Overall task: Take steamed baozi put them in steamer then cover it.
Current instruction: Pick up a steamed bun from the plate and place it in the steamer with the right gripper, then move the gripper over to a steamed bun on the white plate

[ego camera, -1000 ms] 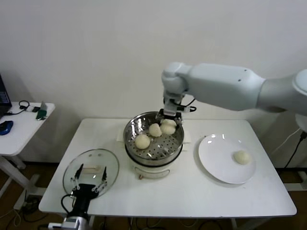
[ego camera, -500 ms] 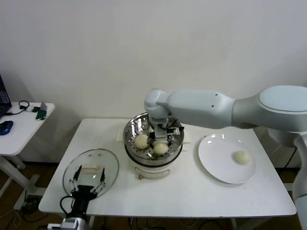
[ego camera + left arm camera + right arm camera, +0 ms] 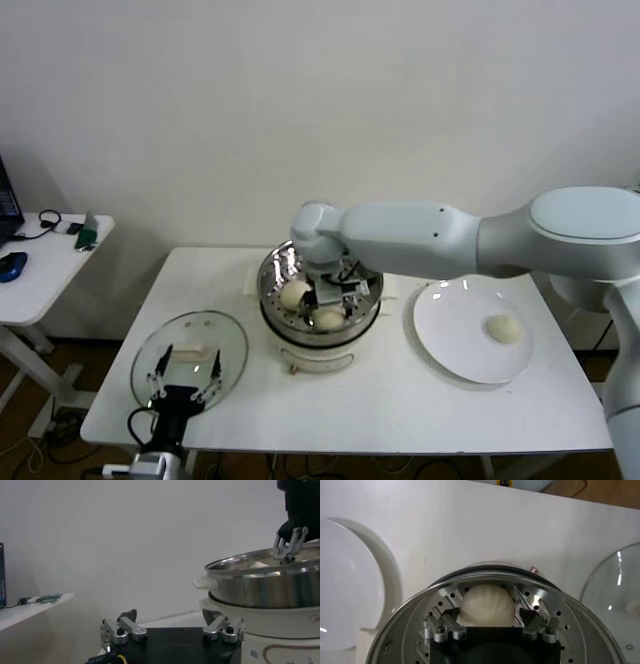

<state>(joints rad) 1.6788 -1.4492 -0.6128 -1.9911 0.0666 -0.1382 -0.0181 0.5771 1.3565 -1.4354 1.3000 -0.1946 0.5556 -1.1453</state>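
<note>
While the right gripper [image 3: 487, 616] is lowered inside the steamer [image 3: 272, 272], its jaws are seen spread wide on either side of a baozi [image 3: 486, 605] resting on the perforated tray, so that bun is judged released. Beside it a second bun [image 3: 295, 294] is seen in the tray; a third cannot be made out. One bun [image 3: 503, 328] is left on the white plate [image 3: 450, 340]. The cover [image 3: 190, 350] lies on the table, with the left gripper [image 3: 185, 390] parked wide open at its near edge. Covering is not yet done.
</note>
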